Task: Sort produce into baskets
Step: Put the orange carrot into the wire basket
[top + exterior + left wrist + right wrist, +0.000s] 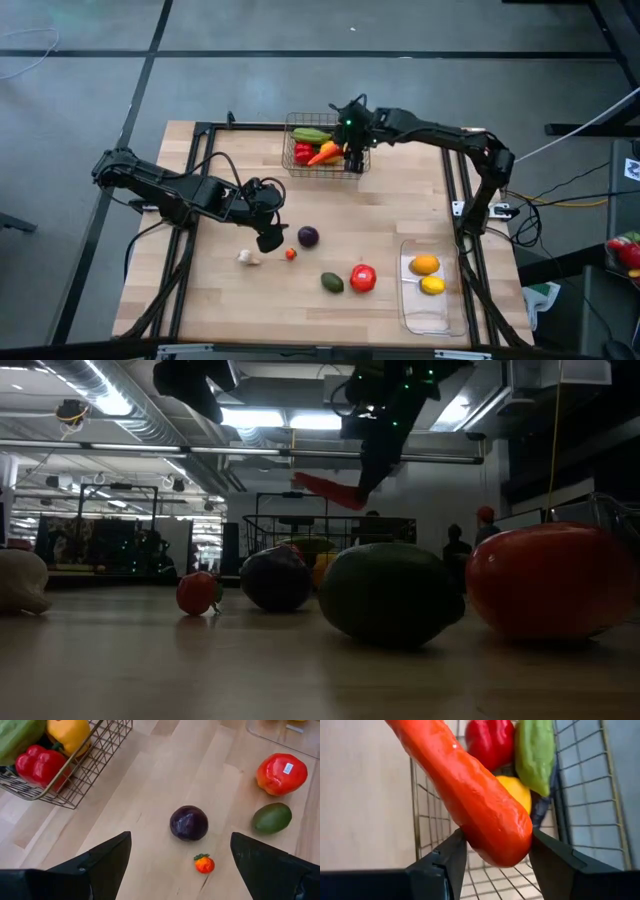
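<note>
High view showed the right gripper (352, 150) positioned over the wire basket (295, 168) at the far side of the counter (200, 300), its jaws clamped on an orange carrot (325, 153). Right wrist view confirmed the carrot (470, 790) pinched between both fingers (445, 857), held above the basket's mesh floor (427, 810). Inside the basket lay a red pepper (490, 740), a green vegetable (535, 752) and a yellow item (515, 790), all crowded together.

The left gripper (270, 236) hovered near the counter's middle with its jaws apart and nothing between them. Left wrist view placed a purple round item (189, 822) and a small orange-red fruit (204, 864) ahead of the fingers (100, 865), close to one another but not touching. A dark green avocado (271, 818) and a red tomato (281, 773) lay beyond these, just beside each other.

A pale whitish item (249, 257) rested near the left gripper on the counter's near-left part.

The clear tray (425, 315) sat at the near-right corner of the counter, holding an orange fruit (425, 264) and a yellow lemon (432, 285) side by side at its far end.
</note>
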`<state>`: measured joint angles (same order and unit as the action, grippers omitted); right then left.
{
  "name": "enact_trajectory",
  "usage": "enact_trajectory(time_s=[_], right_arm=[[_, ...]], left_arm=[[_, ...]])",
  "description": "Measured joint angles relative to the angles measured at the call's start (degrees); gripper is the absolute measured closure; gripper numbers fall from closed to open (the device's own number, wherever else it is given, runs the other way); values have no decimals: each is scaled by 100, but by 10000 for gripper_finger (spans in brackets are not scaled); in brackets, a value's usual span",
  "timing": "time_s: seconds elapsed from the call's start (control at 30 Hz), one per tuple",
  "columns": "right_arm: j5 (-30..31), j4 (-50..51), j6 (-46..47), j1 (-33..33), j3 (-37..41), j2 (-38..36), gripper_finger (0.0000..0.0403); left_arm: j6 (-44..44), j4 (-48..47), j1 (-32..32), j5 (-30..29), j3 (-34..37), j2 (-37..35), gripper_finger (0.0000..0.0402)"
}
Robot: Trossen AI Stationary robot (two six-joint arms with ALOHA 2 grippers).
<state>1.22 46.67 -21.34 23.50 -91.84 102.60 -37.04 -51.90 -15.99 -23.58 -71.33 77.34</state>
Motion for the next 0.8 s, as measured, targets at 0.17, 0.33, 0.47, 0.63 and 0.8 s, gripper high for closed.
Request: enact_trajectory(time_s=[0.17,0.33,0.47,0.63,0.8], right_arm=[[-314,26,4,225,13,239,212],[-273,43,4,258,14,554,212],[-63,-70,0,243,16,729,212],[99,-218,-2,243,16,884,212],[80,-334,0,243,16,1059,212]], left_arm=[[0,0,0,-25,0,0,66],[0,0,0,-25,0,0,66],[0,-2,0,-25,0,0,66],[-1,0,0,-25,0,0,66],[-2,0,0,-25,0,0,66]])
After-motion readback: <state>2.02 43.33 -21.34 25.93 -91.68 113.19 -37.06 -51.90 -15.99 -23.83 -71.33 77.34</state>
